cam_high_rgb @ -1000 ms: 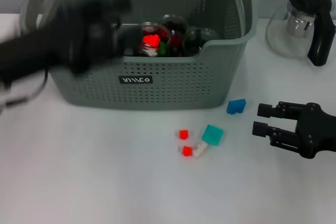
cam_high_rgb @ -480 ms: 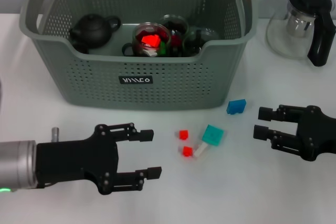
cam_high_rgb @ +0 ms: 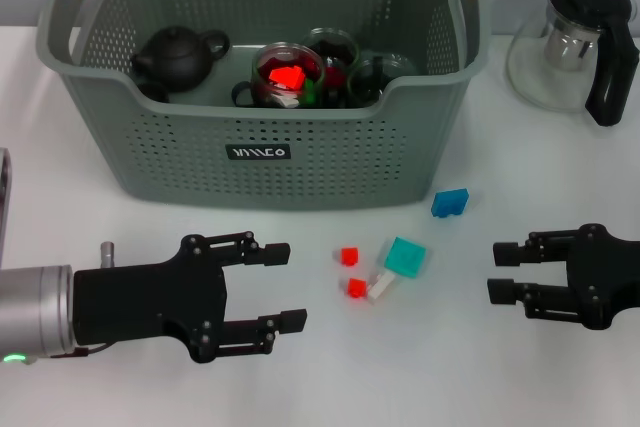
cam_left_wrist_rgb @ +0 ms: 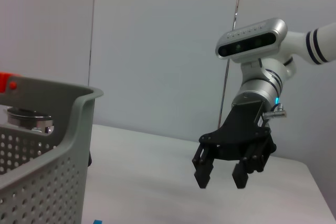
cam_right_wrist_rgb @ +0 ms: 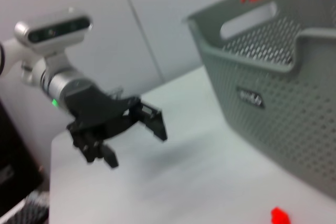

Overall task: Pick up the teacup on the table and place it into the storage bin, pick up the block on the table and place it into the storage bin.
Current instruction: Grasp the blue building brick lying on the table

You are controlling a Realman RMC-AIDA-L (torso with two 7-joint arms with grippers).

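Observation:
The grey storage bin [cam_high_rgb: 262, 152] stands at the back of the table, also in the left wrist view [cam_left_wrist_rgb: 42, 182] and right wrist view [cam_right_wrist_rgb: 283, 93]. Inside it are a black teapot [cam_high_rgb: 180, 55] and glass teacups [cam_high_rgb: 287, 75], one holding a red block. On the table in front lie a blue block [cam_high_rgb: 450, 203], a teal block [cam_high_rgb: 405, 257], two small red blocks [cam_high_rgb: 349, 256] [cam_high_rgb: 356, 288] and a white block [cam_high_rgb: 381, 286]. My left gripper [cam_high_rgb: 288, 287] hovers open left of the blocks. My right gripper [cam_high_rgb: 498, 271] is open to their right, holding nothing.
A glass kettle [cam_high_rgb: 575, 42] with a black handle stands at the back right. The left wrist view shows the right gripper [cam_left_wrist_rgb: 222, 179] over the white table. The right wrist view shows the left gripper [cam_right_wrist_rgb: 134, 142] and a red block [cam_right_wrist_rgb: 280, 215].
The left arm has come away from over the bin and now sits low in front of it, open. The right gripper has slid slightly toward the table's front edge.

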